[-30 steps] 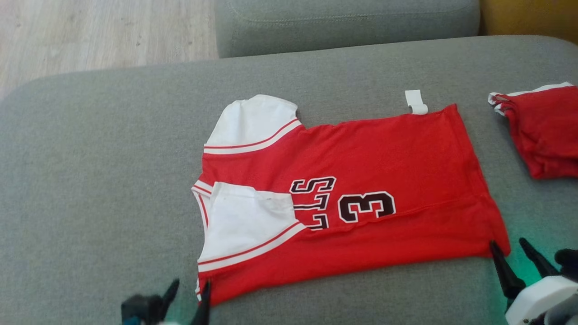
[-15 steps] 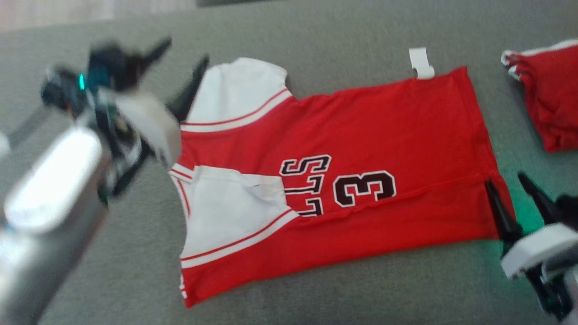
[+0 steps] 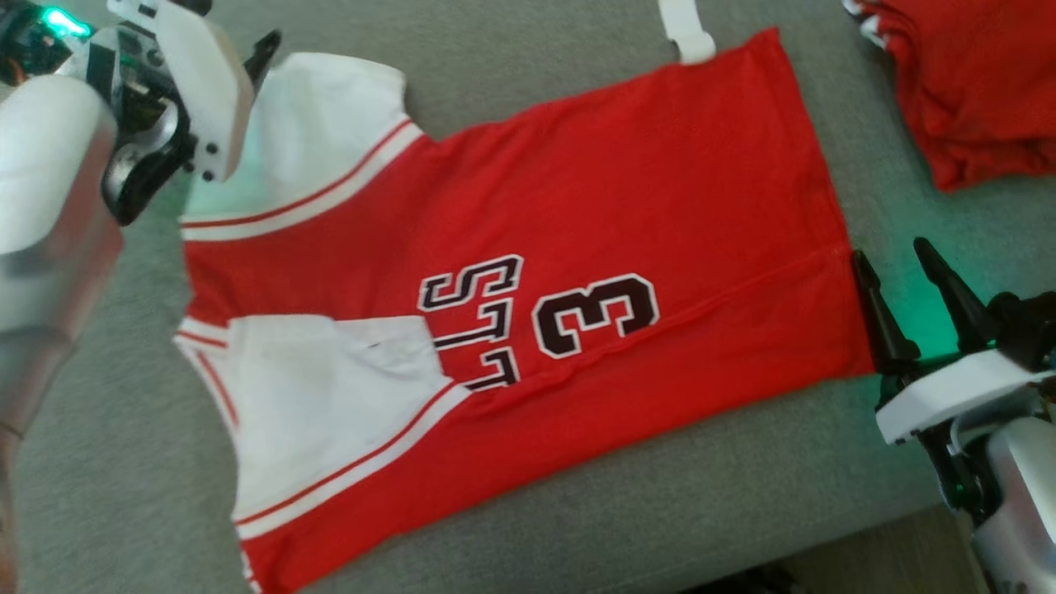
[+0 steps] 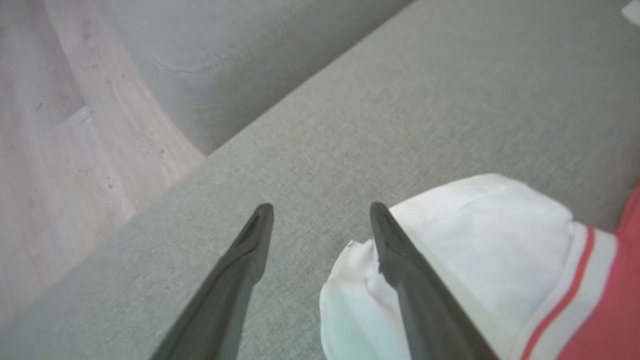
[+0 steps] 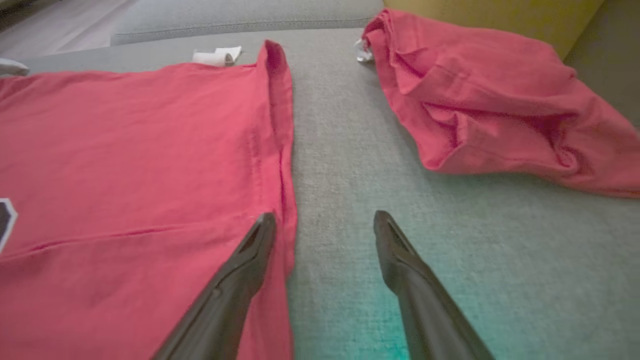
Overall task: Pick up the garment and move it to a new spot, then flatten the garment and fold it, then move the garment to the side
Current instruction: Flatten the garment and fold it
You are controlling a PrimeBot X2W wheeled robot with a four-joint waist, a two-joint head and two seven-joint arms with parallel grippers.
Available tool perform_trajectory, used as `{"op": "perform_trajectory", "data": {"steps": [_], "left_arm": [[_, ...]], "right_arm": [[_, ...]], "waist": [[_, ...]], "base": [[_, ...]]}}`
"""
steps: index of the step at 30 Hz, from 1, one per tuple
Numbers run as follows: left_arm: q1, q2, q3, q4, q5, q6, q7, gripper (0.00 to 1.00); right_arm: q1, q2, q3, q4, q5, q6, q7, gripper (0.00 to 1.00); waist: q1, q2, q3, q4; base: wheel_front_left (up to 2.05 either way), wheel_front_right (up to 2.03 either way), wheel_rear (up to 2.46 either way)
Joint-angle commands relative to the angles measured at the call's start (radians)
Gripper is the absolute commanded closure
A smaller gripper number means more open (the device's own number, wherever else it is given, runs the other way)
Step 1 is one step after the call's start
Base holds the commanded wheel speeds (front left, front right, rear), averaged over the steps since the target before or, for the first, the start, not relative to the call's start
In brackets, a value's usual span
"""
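Observation:
The garment (image 3: 577, 190) is a red jersey with white sleeves, a black "3" and letters. It lies spread on the grey sofa cushion (image 3: 511, 49), its near long side folded over. My left gripper (image 3: 239, 49) is open at the far white sleeve (image 4: 475, 235); in the left wrist view (image 4: 320, 207) one finger overlaps the sleeve's edge and the other is over bare cushion. My right gripper (image 3: 889, 250) is open at the hem end. In the right wrist view (image 5: 324, 216) its left finger rests over the hem (image 5: 280, 150) and its right finger over cushion.
A second red garment (image 3: 973, 91) lies crumpled at the far right, close beyond my right gripper (image 5: 490, 100). A white tag (image 3: 685, 33) sticks out at the jersey's far edge. Wooden floor (image 4: 50, 150) lies past the cushion's left edge.
The head camera has tilted down and closer. My left arm swung from the near sleeve corner up to the far white sleeve. My right gripper shifted along the hem edge, still open.

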State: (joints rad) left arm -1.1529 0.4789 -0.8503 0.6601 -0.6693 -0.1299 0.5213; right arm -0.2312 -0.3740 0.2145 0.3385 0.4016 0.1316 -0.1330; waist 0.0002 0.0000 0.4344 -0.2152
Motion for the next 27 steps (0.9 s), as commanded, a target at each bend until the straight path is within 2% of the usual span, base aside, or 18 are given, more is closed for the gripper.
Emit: {"op": "perform_trajectory", "data": {"steps": [1, 7, 12, 13, 14, 15, 16, 17, 18, 22, 27], "left_arm": [[-0.06, 0.055, -0.005, -0.011, -0.016, 0.0, 0.021, 0.0], [-0.064, 0.106, -0.123, -0.018, -0.088, -0.001, 0.094, 0.0], [-0.073, 0.128, -0.174, -0.04, -0.133, -0.001, 0.094, 0.01], [-0.074, 0.131, -0.182, -0.044, -0.14, -0.001, 0.091, 0.28], [-0.075, 0.134, -0.189, -0.047, -0.148, -0.001, 0.089, 0.38], [-0.077, 0.135, -0.195, -0.049, -0.156, -0.001, 0.087, 0.33], [-0.08, 0.137, -0.2, -0.053, -0.162, -0.001, 0.078, 0.64], [-0.085, 0.14, -0.204, -0.058, -0.164, -0.001, 0.061, 0.78], [-0.092, 0.142, -0.205, -0.059, -0.163, -0.001, 0.04, 1.0], [-0.114, 0.139, -0.206, -0.044, -0.153, -0.001, -0.049, 1.0], [-0.133, 0.12, -0.215, -0.035, -0.16, -0.001, -0.11, 1.0]], "right_arm": [[-0.008, -0.013, 0.011, -0.007, -0.003, -0.001, -0.022, 0.0], [-0.02, -0.009, 0.014, 0.04, 0.001, -0.001, -0.054, 0.0], [-0.035, -0.009, 0.01, 0.06, -0.001, -0.001, -0.066, 0.0], [-0.038, -0.01, 0.009, 0.063, -0.002, -0.001, -0.068, 0.0], [-0.04, -0.011, 0.009, 0.065, -0.004, -0.001, -0.069, 0.0], [-0.043, -0.011, 0.008, 0.066, -0.006, -0.001, -0.071, 0.0], [-0.046, -0.012, 0.008, 0.067, -0.008, -0.001, -0.074, 0.0], [-0.048, -0.012, 0.008, 0.067, -0.01, -0.001, -0.076, 0.0], [-0.05, -0.012, 0.008, 0.068, -0.013, -0.001, -0.079, 0.0], [-0.063, -0.013, 0.014, 0.063, -0.021, -0.001, -0.08, 0.0], [-0.102, -0.025, 0.029, 0.045, -0.012, -0.001, -0.059, 0.0]], "waist": [[-0.0002, 0.0, 0.039, -0.039], [-0.0002, 0.0, 0.045, -0.043], [-0.0002, 0.0, 0.042, -0.03], [-0.0002, 0.0, 0.041, -0.027], [-0.0002, 0.0, 0.041, -0.024], [-0.0002, 0.0, 0.041, -0.021], [-0.0002, 0.0, 0.041, -0.019], [-0.0002, 0.0, 0.041, -0.017], [-0.0002, 0.0, 0.041, -0.015], [-0.0002, 0.0, 0.036, -0.007], [-0.0002, 0.0, 0.027, 0.012]], "base": [[0.0, 0.0, 0.0], [0.0, 0.0, 0.0], [0.0, 0.0, 0.0], [0.0, 0.0, 0.0], [0.0, 0.0, 0.0], [0.0, 0.0, 0.0], [0.0, 0.0, 0.0], [0.0, 0.0, 0.0], [0.0, 0.0, 0.0], [0.0, 0.0, 0.0], [0.0, 0.0, 0.0]]}}
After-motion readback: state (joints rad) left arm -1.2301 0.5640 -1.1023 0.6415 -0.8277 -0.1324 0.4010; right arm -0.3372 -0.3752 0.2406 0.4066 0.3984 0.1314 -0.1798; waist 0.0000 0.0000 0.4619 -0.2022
